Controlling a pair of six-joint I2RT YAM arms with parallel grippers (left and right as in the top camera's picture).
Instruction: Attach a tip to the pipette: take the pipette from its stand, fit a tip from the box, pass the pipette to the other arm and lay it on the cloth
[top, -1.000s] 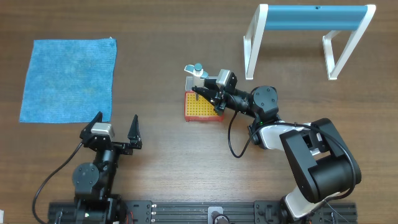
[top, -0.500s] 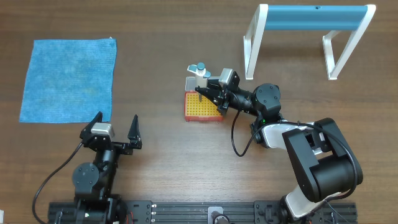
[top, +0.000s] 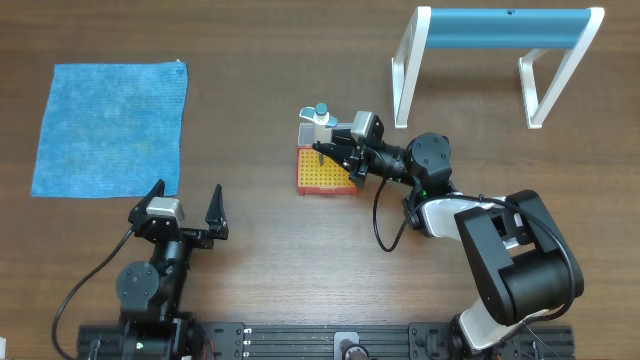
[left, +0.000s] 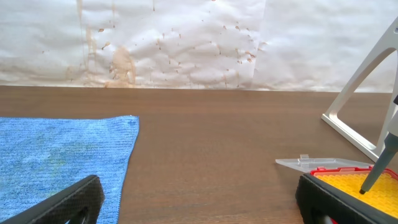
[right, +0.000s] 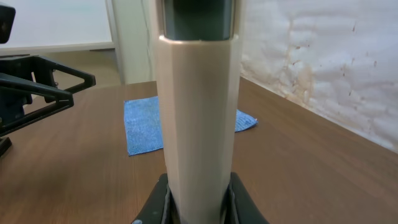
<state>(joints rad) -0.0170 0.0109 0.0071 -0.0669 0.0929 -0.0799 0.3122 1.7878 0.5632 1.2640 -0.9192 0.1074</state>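
Brown wood-grain table (top: 260, 250) carries all items, with a white, stained wall covering behind it in the wrist views. Blue cloth (top: 110, 128) lies flat at the far left of the table, nothing on it. White-legged stand (top: 500, 30) with a blue top bar sits at the far right. Red tip box (top: 322, 172) with a yellow rack sits near the table's middle, its clear lid (left: 320, 163) folded open on the far side. Right gripper (top: 335, 150) is clamped on the pipette (top: 320, 120), the jaws closed against the lower part of the white body, as the right wrist view confirms. Pipette is held roughly upright above the tip box; in the left wrist view its dark shaft slants down to the yellow rack. Whether a tip is seated on the shaft cannot be told. Left gripper (top: 185, 195) is raised well above the table in front of its own base, near the cloth's near right corner and well apart from the tip box. Its fingers (left: 74, 198) are spread wide and hold nothing.
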